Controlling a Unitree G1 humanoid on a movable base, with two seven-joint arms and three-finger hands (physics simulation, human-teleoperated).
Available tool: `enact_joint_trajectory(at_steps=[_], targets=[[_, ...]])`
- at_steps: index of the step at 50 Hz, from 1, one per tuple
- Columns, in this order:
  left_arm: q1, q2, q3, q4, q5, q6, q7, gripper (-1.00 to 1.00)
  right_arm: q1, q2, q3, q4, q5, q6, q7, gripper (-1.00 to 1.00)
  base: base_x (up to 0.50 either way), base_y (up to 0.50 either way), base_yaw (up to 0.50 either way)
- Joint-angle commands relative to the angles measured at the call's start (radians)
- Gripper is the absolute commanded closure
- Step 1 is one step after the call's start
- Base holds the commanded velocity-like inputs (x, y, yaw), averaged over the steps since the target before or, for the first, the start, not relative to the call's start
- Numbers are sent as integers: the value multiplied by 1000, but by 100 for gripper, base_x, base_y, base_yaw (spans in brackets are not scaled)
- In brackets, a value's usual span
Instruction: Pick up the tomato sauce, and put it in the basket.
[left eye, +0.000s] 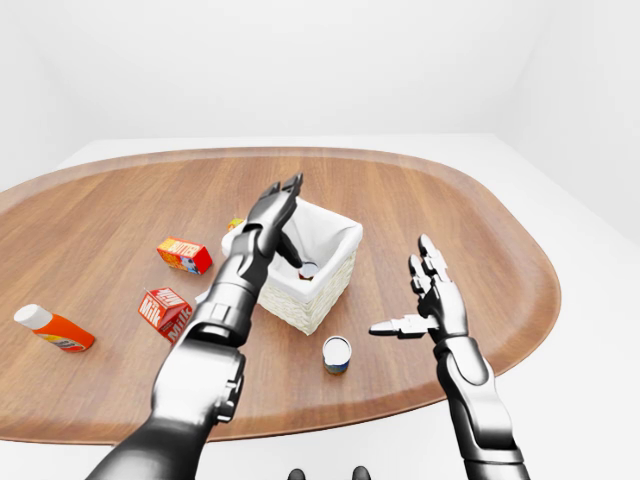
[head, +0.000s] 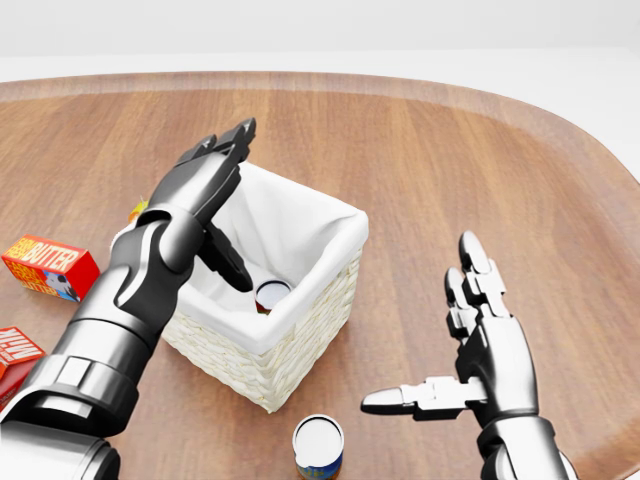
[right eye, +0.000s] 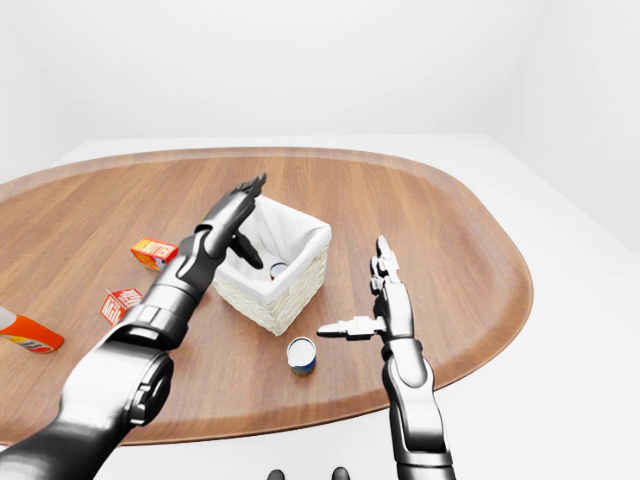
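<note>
Across the middle of each view: oval wooden table (left eye: 480, 230), by far the largest item.

1. Basket (head: 340, 225): square, white wicker with a white cloth lining, standing upright near the table's centre.
2. Left hand (head: 200, 185): hangs over the basket's left rim. Its fingers are stretched out straight and hold nothing, and the thumb angles down into the basket.
3. Right hand (head: 490, 355): hovers to the right of the basket, well apart from it. The fingers point up, the thumb sticks out to the left, and the hand is empty.
4. Butter box (head: 48, 266): orange-red, lying flat at the left of the head view.
5. Milk carton (left eye: 165, 310): red, tipped on its side, below the butter box.
6. Bottle (left eye: 55, 328): orange with a white cap, lying down at the far left.
7. Blue-labelled can (head: 318, 442): upright on the table just below the basket's near corner.
8. Tomato sauce (head: 271, 294): judged to be the small red-sided can standing upright on the basket floor, directly below the left thumb tip and apart from it. The left hand is the nearer one. By this reading the task looks all but done, and the next move needs only a straight lift of that hand clear of the rim.
</note>
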Motion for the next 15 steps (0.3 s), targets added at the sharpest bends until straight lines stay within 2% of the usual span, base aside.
enact_joint_trajectory(at_steps=[1,5,6,7,11,15], targets=[[27,12,14,-96,-19,23,-34,-100,2,1,2,8,-2,-4,1,-100,0,0,0],[48,15,23,-173,-35,52,-64,-100,1,1,3,9,-3,-2,0,-100,0,0,0],[54,15,24,-198,-38,62,-75,-100,1,1,4,7,-4,-1,0,-100,0,0,0],[69,13,23,-253,-38,85,-98,-100,4,1,4,5,-4,-1,0,-100,0,0,0],[105,3,24,-369,-41,126,-142,-100,8,1,5,-13,-4,0,0,-100,0,0,0],[128,-4,27,-456,-45,130,-175,-100,8,1,4,-27,-4,0,-1,-100,0,0,0]])
